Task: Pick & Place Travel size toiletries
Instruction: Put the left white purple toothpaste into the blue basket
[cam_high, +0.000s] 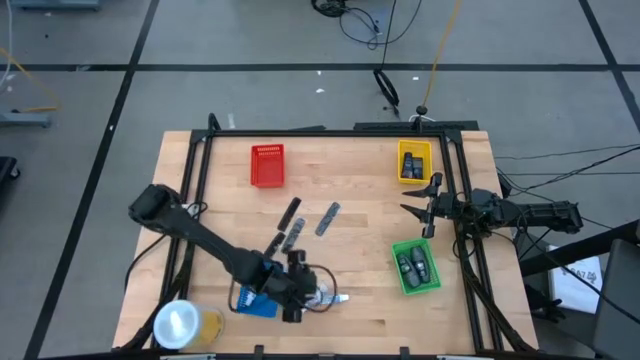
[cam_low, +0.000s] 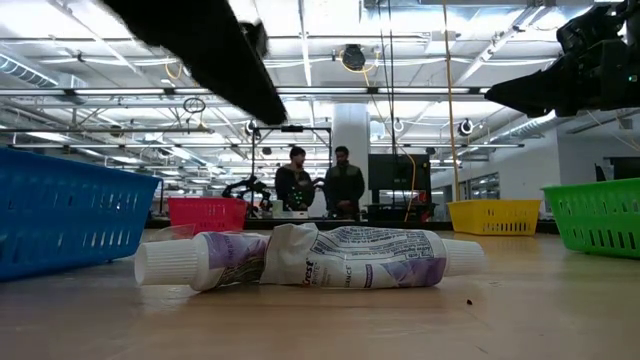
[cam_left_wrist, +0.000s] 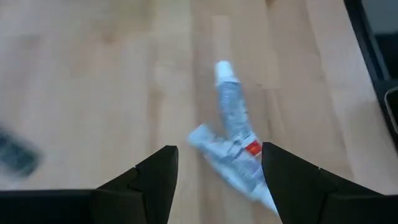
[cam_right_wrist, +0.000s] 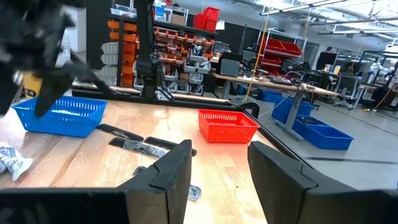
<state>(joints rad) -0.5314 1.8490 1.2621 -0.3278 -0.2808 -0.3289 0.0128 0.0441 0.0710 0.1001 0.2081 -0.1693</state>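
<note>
Left arm's fingers (cam_left_wrist: 214, 177) spread, empty, poised above the crumpled tubes (cam_left_wrist: 233, 137).

Both arms (cam_high: 215, 245) are matte black with jointed links, ending in two flat, wedge-shaped dark fingers (cam_left_wrist: 152, 180).

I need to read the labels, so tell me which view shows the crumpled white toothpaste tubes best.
The low view: the crumpled white toothpaste tubes lie side-on and close, print and caps clear. The left wrist view shows them blurred between the open left claw fingers. The high view gives a small patch beside that claw. The right wrist view catches only an edge.
</note>
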